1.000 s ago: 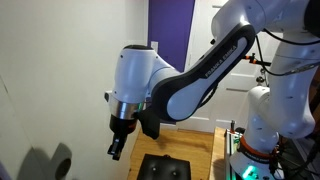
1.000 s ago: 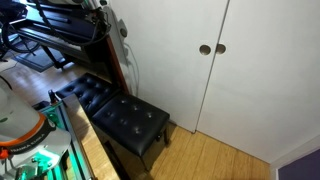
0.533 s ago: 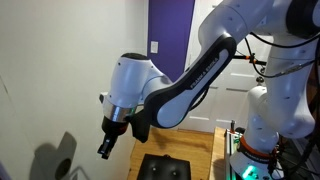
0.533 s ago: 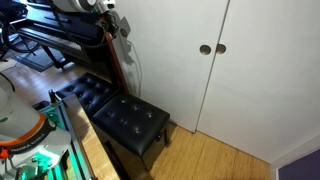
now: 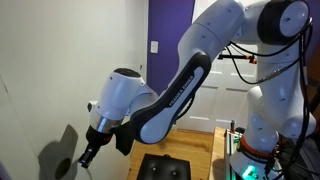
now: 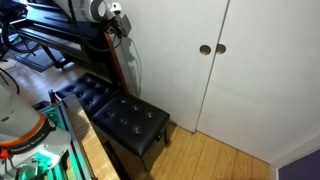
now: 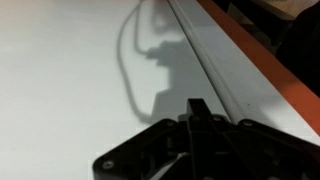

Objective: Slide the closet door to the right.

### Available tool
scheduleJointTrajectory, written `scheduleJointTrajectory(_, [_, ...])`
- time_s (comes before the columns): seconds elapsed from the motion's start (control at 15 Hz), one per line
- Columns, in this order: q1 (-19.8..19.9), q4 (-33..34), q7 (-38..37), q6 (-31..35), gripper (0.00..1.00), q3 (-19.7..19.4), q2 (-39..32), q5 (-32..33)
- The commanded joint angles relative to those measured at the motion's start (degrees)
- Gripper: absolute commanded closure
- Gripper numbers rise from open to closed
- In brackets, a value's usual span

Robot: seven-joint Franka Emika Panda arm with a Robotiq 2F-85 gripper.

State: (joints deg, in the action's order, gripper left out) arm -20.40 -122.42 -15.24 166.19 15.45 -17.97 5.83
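Arm (image 5: 190, 75) in an exterior view has swung down, bringing the end effector (image 5: 88, 157) close to the white door (image 5: 45, 70); its fingers look shut and hold nothing. In an exterior view the door (image 6: 170, 70) is not slid yet, and its round pull (image 6: 205, 49) is well apart from the arm. Wrist view shows the end effector (image 7: 195, 115) very near the door (image 7: 70, 70), so a push looks close.

The closet door (image 6: 168, 62) stands upright, tall, plain white, with a round pull (image 6: 205, 49) near its edge.
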Motion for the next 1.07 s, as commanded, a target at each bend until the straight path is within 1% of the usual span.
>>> scheduleJointTrajectory(0.0, [-2.25, 2.98, -1.46, 3.24, 1.0, -1.86, -3.29, 2.69])
scheduleJointTrajectory(0.2, [-3.75, 4.63, -1.73, 4.59, 1.0, -3.32, -5.06, 3.79])
scheduleJointTrajectory(0.4, [-6.13, 6.03, -2.58, 6.15, 1.0, -5.93, -6.33, 5.39])
scheduleJointTrajectory(0.6, [-9.78, 7.36, -4.73, 7.36, 1.0, -10.38, -7.34, 7.18])
scheduleJointTrajectory(0.87, [-14.17, 8.5, -8.1, 6.64, 1.0, -15.9, -7.98, 7.9])
scheduleJointTrajectory(1.0, [-15.44, 8.67, -9.02, 6.71, 1.0, -17.09, -8.27, 7.44])
